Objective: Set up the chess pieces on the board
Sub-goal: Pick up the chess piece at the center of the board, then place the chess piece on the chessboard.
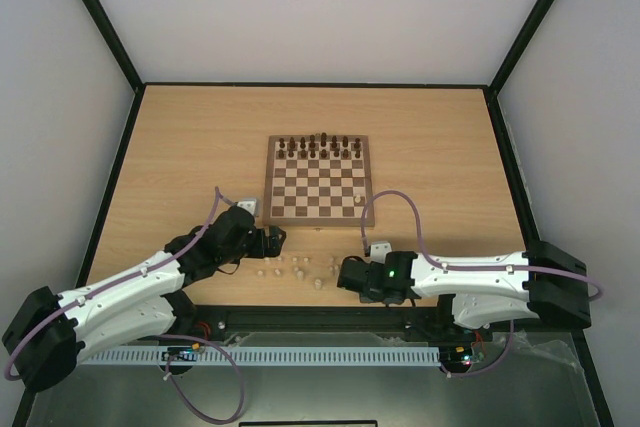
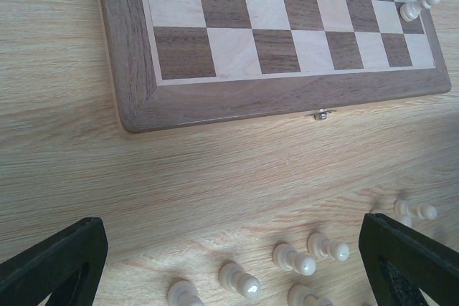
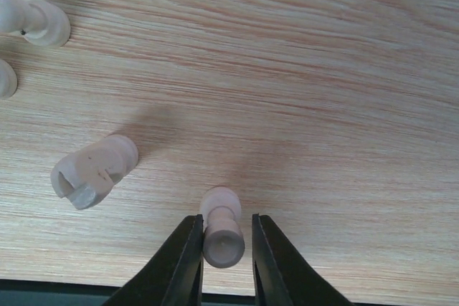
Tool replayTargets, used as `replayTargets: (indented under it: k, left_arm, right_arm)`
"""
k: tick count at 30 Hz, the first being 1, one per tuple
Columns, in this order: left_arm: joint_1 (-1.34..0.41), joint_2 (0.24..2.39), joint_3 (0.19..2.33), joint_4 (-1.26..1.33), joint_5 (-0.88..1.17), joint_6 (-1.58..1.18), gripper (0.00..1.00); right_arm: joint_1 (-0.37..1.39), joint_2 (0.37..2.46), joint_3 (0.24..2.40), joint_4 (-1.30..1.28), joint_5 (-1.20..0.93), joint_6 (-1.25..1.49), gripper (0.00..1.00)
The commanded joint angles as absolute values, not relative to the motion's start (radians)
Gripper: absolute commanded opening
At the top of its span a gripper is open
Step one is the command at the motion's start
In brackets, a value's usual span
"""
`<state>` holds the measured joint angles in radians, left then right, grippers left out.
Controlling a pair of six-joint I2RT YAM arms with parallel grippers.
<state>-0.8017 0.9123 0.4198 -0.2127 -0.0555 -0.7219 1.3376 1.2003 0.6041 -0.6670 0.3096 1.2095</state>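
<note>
At the near edge of the table (image 1: pixel 180 147), the right gripper (image 3: pixel 226 218) has its jaws drawn narrow on either side of a pale pawn (image 3: pixel 221 234) on the wood, though a firm pinch cannot be confirmed. Just beyond, the left gripper (image 2: pixel 237 241) hangs spread wide above loose chess pieces (image 2: pixel 293 259) scattered short of the board (image 2: pixel 237 102). One pale piece (image 2: pixel 416 8) sits near the board's near right corner, and dark pieces (image 1: pixel 318 145) line its far edge.

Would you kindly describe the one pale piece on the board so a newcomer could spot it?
Find the chessboard at the table's centre, dark pieces lining its far edge. Near its near-right corner sits a pale piece, the only light one on the board; the other pale pieces lie on the table.
</note>
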Motion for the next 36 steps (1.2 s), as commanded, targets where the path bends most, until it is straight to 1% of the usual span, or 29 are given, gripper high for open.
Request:
replayTargets:
  k: [1,5,9,17,19,23,27,32,36]
  left_arm:
    - [-0.799,0.908,0.437,-0.204,-0.049,-0.715,0.99]
    - [-0.800,0.905,0.436,-0.203,-0.048,-0.718,0.99]
    - [-0.798,0.909,0.438,-0.201,-0.046,-0.718,0.99]
    - [-0.799,0.916,0.460,-0.217,-0.057,-0.709,0.99]
    - [-0.798,0.916,0.470,-0.222,-0.061,-0.705,0.99]
    - [-0.799,0.917,0.481,-0.227,-0.070,-0.703,0.99]
    - [-0.796,0.925,0.484,-0.226,-0.074,-0.701,0.99]
    - [-0.795,0.922,0.483,-0.225,-0.072,-0.702,0.99]
    - [-0.790,0.912,0.481,-0.231,-0.076,-0.701,0.99]
  right_arm:
    - [1.344,1.212,0.584,-0.673,0.347,1.222,0.17]
    - [1.342,1.211,0.577,-0.662,0.348,1.221,0.09]
    - [1.313,1.200,0.601,-0.669,0.383,1.190,0.07]
    - [1.047,1.158,0.727,-0.676,0.437,0.940,0.06]
    - [0.979,1.168,0.759,-0.644,0.410,0.868,0.06]
    - [0.902,1.251,0.844,-0.608,0.400,0.765,0.06]
    - [0.817,1.363,0.902,-0.552,0.333,0.667,0.06]
    - [0.755,1.475,0.961,-0.507,0.284,0.586,0.06]
    - [0.726,1.521,0.991,-0.484,0.268,0.558,0.05]
